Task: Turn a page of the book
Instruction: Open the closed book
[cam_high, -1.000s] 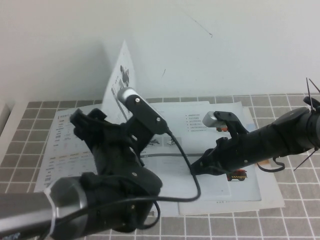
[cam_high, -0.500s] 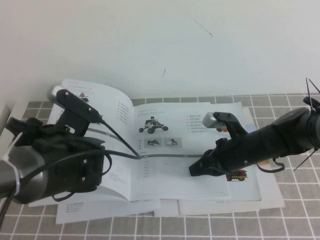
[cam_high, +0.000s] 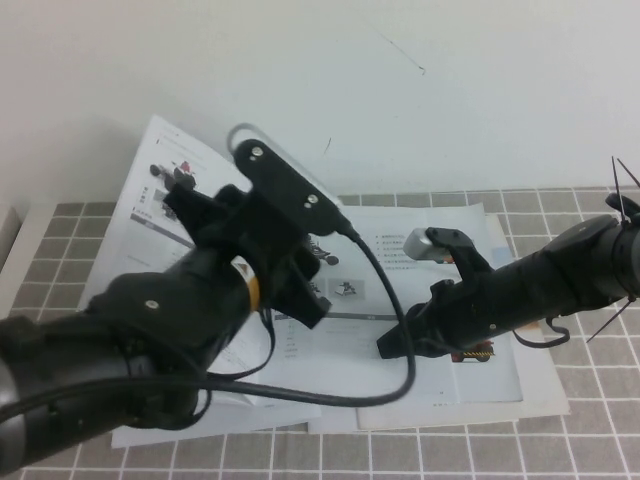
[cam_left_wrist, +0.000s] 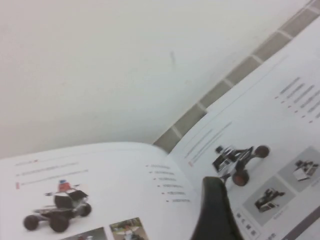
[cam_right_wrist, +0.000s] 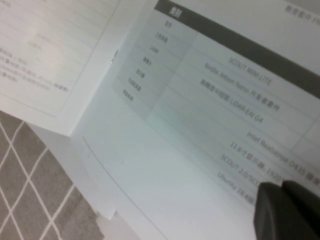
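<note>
Nearest to the camera, the left pincer (cam_high: 318, 262) hangs over the middle of the book (cam_high: 345, 345), high above the fold, and I cannot tell how wide it stands; nothing is seen held in it. The right pincer (cam_high: 392, 345) is closed and empty and presses on the right page, while the book lies open on the tiled surface (cam_high: 580, 415) on top of loose sheets (cam_high: 500, 385). Its far left page (cam_high: 160, 190) stands curved up toward the wall, so I judge the turning nearly done, and the next move calls for pressing that page flat.
</note>
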